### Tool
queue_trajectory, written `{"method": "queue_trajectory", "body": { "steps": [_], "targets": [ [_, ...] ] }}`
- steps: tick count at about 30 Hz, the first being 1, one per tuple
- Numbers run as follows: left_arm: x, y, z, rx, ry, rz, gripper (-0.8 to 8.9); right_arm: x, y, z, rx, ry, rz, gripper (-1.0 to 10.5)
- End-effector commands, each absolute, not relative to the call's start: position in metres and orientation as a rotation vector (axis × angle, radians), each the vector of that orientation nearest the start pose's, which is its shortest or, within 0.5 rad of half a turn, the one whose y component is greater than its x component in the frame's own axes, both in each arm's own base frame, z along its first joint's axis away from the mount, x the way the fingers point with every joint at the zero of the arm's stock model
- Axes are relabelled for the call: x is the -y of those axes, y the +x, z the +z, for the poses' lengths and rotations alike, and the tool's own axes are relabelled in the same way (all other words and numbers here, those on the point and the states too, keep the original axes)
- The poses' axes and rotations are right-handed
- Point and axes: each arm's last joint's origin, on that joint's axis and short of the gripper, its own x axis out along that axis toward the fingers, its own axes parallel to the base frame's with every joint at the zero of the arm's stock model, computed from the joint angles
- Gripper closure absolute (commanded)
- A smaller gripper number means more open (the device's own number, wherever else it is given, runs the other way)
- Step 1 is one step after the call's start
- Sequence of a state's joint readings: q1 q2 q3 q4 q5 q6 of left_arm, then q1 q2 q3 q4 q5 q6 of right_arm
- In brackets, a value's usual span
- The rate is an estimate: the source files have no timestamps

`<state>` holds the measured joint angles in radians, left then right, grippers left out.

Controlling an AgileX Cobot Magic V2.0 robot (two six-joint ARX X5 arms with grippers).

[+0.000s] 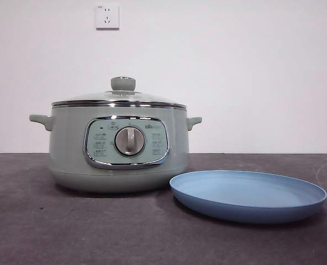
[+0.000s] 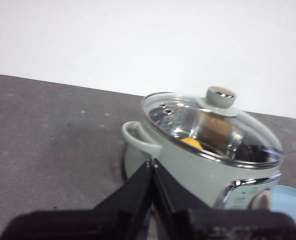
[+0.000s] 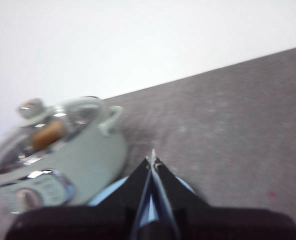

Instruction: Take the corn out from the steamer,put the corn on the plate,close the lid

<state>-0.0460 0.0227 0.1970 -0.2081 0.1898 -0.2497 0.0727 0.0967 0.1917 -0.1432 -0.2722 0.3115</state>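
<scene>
The sage-green steamer (image 1: 119,152) stands on the dark table with its glass lid (image 1: 119,99) on. Beside it, to the right and a little nearer in the front view, lies the light-blue plate (image 1: 249,193), with nothing on it. Through the glass in the left wrist view a patch of yellow corn (image 2: 192,143) shows inside the pot. My left gripper (image 2: 152,162) is shut, held back from the steamer (image 2: 198,160) near its side handle. My right gripper (image 3: 152,156) is shut too, held back in front of the plate (image 3: 105,197), apart from the steamer (image 3: 58,160). Neither arm shows in the front view.
A white wall with a power socket (image 1: 107,16) runs behind the table. The dark grey tabletop (image 1: 69,232) stretches to the left of and in front of the steamer.
</scene>
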Motion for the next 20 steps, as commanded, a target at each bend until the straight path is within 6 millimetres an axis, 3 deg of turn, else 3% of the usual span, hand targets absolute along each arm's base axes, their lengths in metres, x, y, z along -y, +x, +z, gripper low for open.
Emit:
{"method": "queue_trajectory", "body": {
  "steps": [1,11,20],
  "targets": [
    [0.010,0.079,0.221,-0.074,-0.269,-0.255,8.21,-0.016,0.092,0.226,-0.111,0.322,0.392,9.6],
    [0.015,0.070,0.281,-0.188,-0.274,-0.434,8.21,-0.027,0.110,0.294,-0.346,0.239,0.758,9.6],
    [0.018,0.069,0.318,-0.350,-0.249,-0.574,8.21,-0.029,0.119,0.343,-0.454,0.118,0.858,9.6]
  ]
}}
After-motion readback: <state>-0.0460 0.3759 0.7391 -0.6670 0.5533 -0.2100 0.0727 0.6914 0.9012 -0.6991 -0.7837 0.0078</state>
